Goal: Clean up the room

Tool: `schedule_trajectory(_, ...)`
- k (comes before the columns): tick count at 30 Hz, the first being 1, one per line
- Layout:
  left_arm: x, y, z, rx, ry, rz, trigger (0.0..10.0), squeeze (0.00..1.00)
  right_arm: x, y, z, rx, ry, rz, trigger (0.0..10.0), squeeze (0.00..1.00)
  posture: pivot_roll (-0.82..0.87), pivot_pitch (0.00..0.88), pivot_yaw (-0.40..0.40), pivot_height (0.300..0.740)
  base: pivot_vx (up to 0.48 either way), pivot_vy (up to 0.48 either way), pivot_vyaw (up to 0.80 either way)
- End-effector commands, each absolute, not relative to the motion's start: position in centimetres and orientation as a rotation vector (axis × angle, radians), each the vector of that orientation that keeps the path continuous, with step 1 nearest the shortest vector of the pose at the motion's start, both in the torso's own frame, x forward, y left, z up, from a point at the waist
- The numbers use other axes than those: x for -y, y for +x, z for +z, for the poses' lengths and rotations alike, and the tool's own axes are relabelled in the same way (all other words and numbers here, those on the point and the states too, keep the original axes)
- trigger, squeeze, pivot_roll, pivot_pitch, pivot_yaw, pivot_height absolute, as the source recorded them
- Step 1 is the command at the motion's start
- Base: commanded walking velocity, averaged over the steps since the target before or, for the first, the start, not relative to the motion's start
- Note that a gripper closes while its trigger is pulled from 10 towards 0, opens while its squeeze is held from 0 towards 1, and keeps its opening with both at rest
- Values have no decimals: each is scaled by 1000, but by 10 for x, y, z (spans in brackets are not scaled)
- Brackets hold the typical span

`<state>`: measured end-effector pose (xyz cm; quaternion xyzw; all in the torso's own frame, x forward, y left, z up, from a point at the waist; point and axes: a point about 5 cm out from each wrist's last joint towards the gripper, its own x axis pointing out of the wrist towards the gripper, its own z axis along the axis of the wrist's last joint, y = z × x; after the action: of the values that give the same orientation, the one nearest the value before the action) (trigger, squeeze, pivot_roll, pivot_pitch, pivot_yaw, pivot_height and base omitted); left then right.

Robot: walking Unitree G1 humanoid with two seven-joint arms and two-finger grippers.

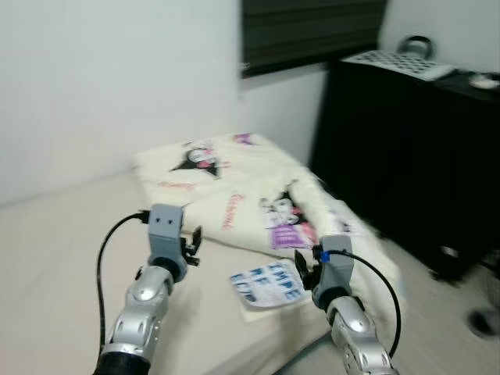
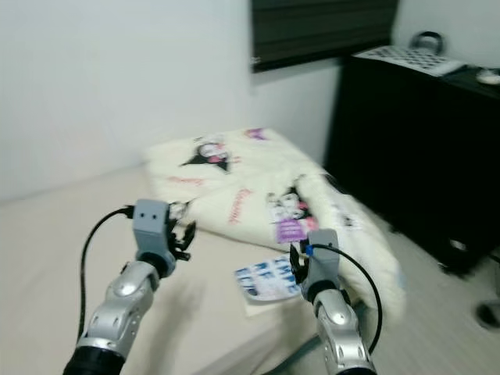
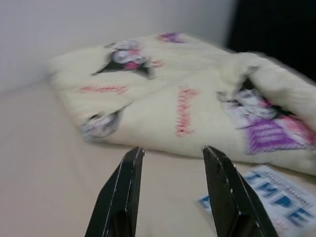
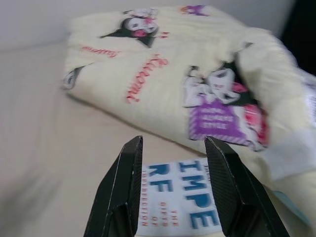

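On your left, the left hand (image 1: pixel 192 248) hovers over the bare beige mattress of the bed (image 1: pixel 55 258), short of the folded blanket's near edge. Its wrist camera shows you its 2 black fingers (image 3: pixel 123 192) held apart with nothing between them.

Ahead of both arms lies the cream blanket (image 1: pixel 234 187), printed with black-and-pink cartoon figures and pink lettering. It is folded into a thick pad across the far part of the bed, and its right side slumps over the mattress edge toward the floor.

Just in front of the blanket, touching its near edge, a white paper with blue lettering (image 1: pixel 268 283) lies flat near the bed's corner (its words are too blurred to read in the head views).

The right hand (image 1: pixel 300 266) is held up on the near side of that paper. Its fingers (image 4: pixel 224 185) are spread as well, and they grip nothing; the paper shows through the gap between them.

Farther right, you have a tall black cabinet (image 1: pixel 406 156) against the wall, with a checkerboard sheet (image 1: pixel 398 62) lying on its top.
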<state>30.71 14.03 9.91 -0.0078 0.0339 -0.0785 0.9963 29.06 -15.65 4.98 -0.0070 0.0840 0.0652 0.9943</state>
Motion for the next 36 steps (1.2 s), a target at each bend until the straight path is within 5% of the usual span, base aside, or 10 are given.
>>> schedule_trajectory(1, -139, 307, 97, -84, -5, -166, 10000, 0, 156, 290, 48, -175, -15, 133, 10000, 0, 19, 0, -14, 740, 0, 0, 800)
schedule_trajectory(13, -149, 305, 74, -236, 43, -117, 10000, 0, 158, 296, 53, -156, -19, 124, 10000, 0, 14, 0, 2, 740, 0, 0, 800)
schedule_trajectory(36, -139, 311, 81, -195, 37, -159, 10000, 0, 167, 306, 65, -105, -23, 100, 10000, 0, -2, 0, 14, 740, 0, 0, 800)
